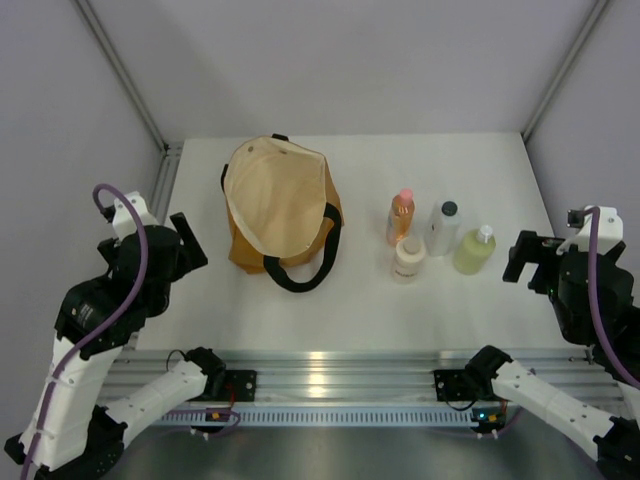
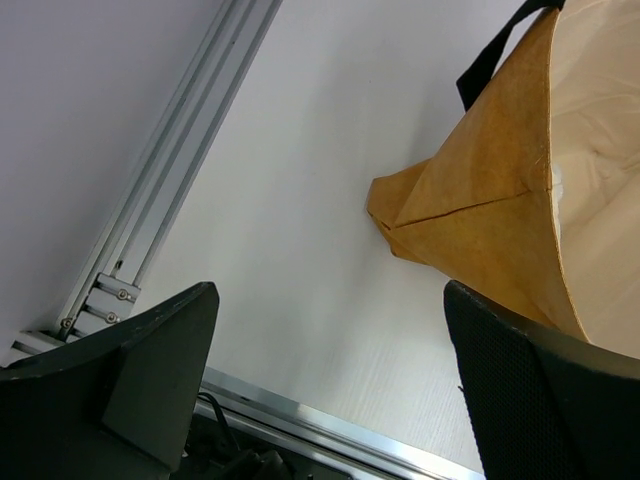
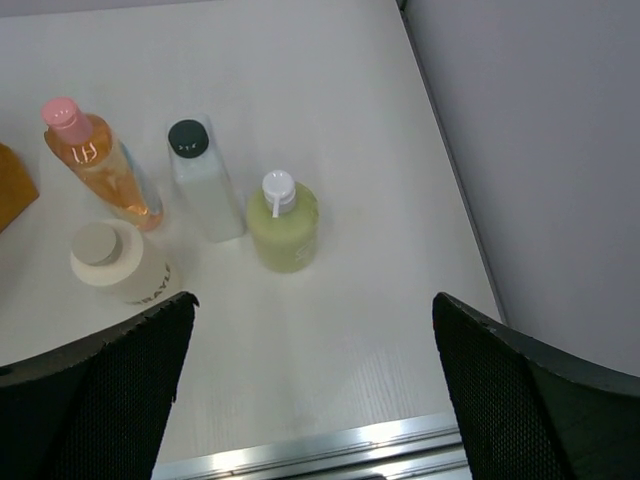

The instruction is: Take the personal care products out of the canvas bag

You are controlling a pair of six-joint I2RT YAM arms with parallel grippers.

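1. Bag (image 1: 280, 205): it sits left of centre on the table (image 1: 330, 310), mouth gaping upward. You can read its cream lining from above, and no product shows inside.
2. Handle (image 1: 300, 270): the near black loop lies slack on the table in front of the bag, so nothing is lifting it.
3. Products: the amber bottle (image 1: 401, 217), white bottle (image 1: 444, 228), green bottle (image 1: 475, 250) and jar (image 1: 408, 259) stand upright in a tight cluster right of the bag, apart from it. All four are out, so judge the task done or nearly so.
4. Left gripper (image 2: 328, 300): jaws spread wide and holding nothing. It hangs beside the bag's left corner, not touching it.
5. Right gripper (image 3: 315, 300): jaws likewise wide and empty. It hangs near the green bottle, clear of the cluster, which gives you an unobstructed look at it.
6. Surface: matt white tabletop with an aluminium rail (image 1: 330, 370) along the near edge.
7. Room: plain grey walls (image 1: 350, 60) close in three sides.
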